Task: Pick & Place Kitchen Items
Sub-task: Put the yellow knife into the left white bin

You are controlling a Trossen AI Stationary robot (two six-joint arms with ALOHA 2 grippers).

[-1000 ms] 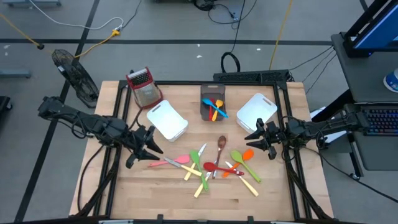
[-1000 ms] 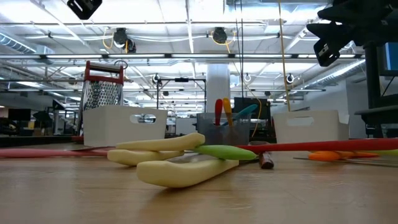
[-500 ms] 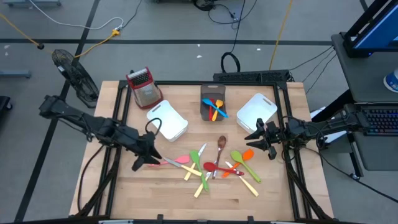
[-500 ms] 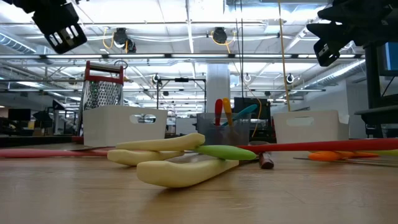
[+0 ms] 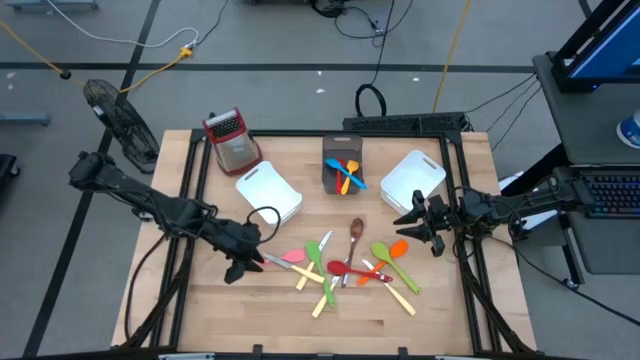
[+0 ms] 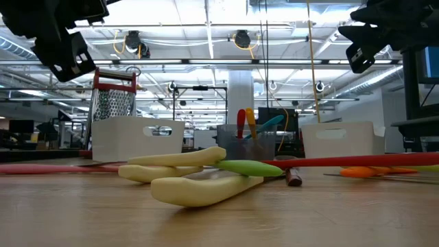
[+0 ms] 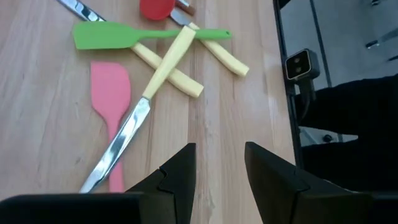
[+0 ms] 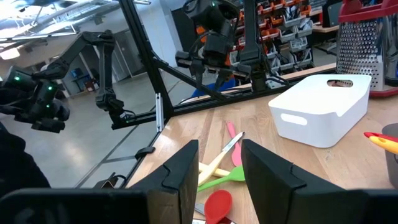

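The left gripper (image 5: 243,262) hovers with fingers parted and empty, just beside the pink spatula (image 5: 292,256) and a cream-handled knife (image 7: 138,118). The other utensils (image 5: 350,262) lie scattered beyond the spatula. Past them, the right gripper (image 5: 418,224) hangs parted and empty too.

- Even, bright overhead light falls on the bench (image 5: 250,310) in the high view; shadows under the utensils are faint and short.
- In the low view, rows of ceiling strip lights (image 6: 206,27) glare white, and the dark arms read as silhouettes against them.
- The cream handles (image 6: 199,185) nearest that camera look soft; the background is sharper.
- The left wrist view is crisp on the pink spatula (image 7: 111,93), with its own fingers slightly blurred.
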